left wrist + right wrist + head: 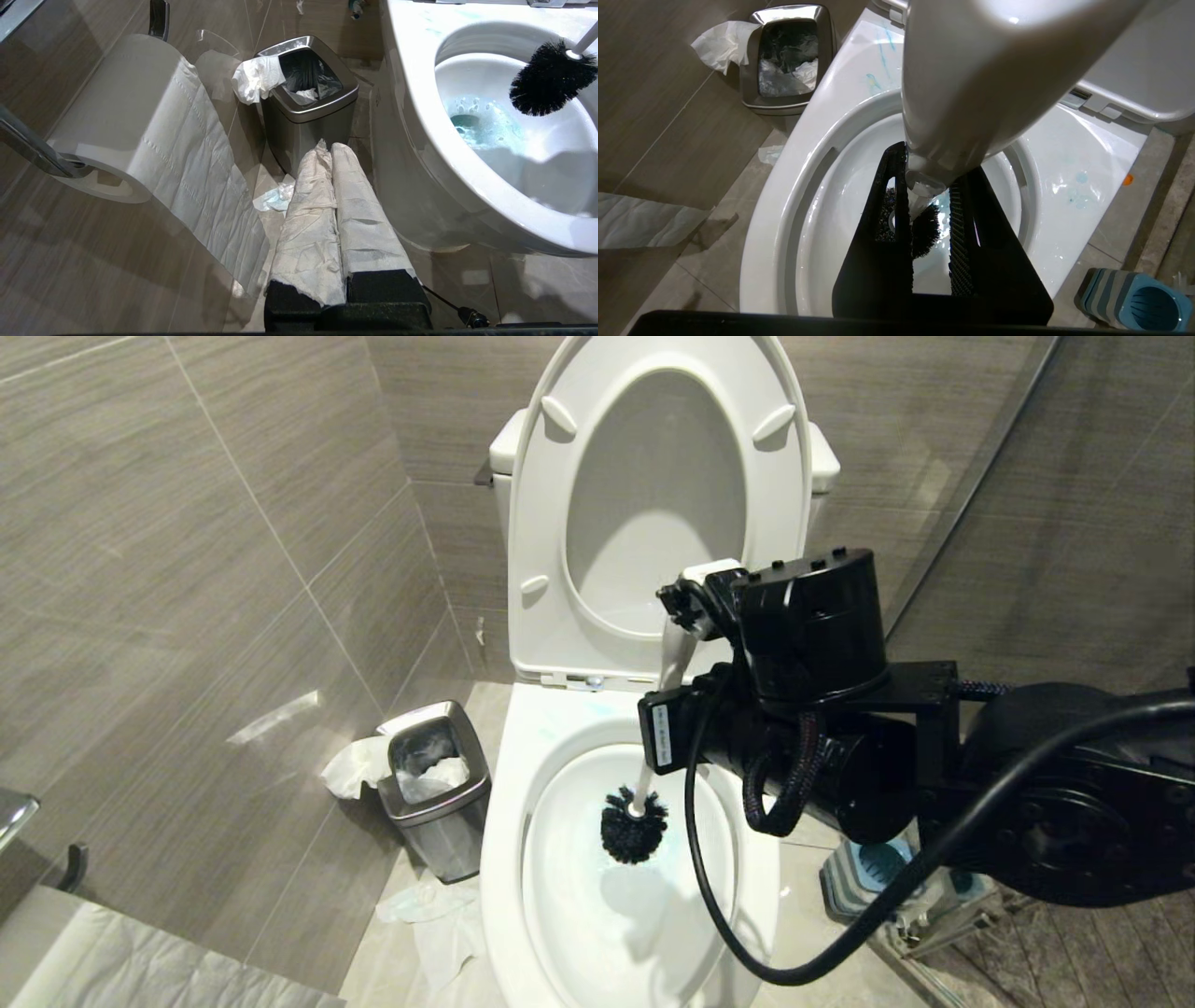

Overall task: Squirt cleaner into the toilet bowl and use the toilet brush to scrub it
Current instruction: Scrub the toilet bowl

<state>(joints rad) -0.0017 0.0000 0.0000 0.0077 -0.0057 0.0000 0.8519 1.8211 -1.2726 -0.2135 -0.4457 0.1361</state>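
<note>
Right gripper [931, 196]: foreground of head view at 3 o'clock, above the basin; jaws clamped on the white handle of the toilet brush [634, 824]. Handle tilted, running down from the grip; black bristle head inside the basin, just above the water, not clearly touching the ceramic.

Left gripper [332, 154]: low beside the toilet, between it and the wall; paper-wrapped fingers pressed together, holding nothing.

Toilet paper roll [117, 121]: on a wall holder near the left gripper, loose sheet hanging down.

Toilet bowl [504, 821]: centre of head view, at 6 o'clock; blue-tinted water in the basin, blue streaks on the rim. Seat and lid [560, 523] raised upright at 12 o'clock, against the tank.

Brush holder [1134, 298]: blue and grey striped, on the floor at 4 o'clock of the toilet, empty.

Steel bin [437, 784]: on the floor at 9 o'clock of the toilet, against the tiled wall; crumpled tissue [355, 767] draped over its rim, more paper on the floor beside it.
</note>
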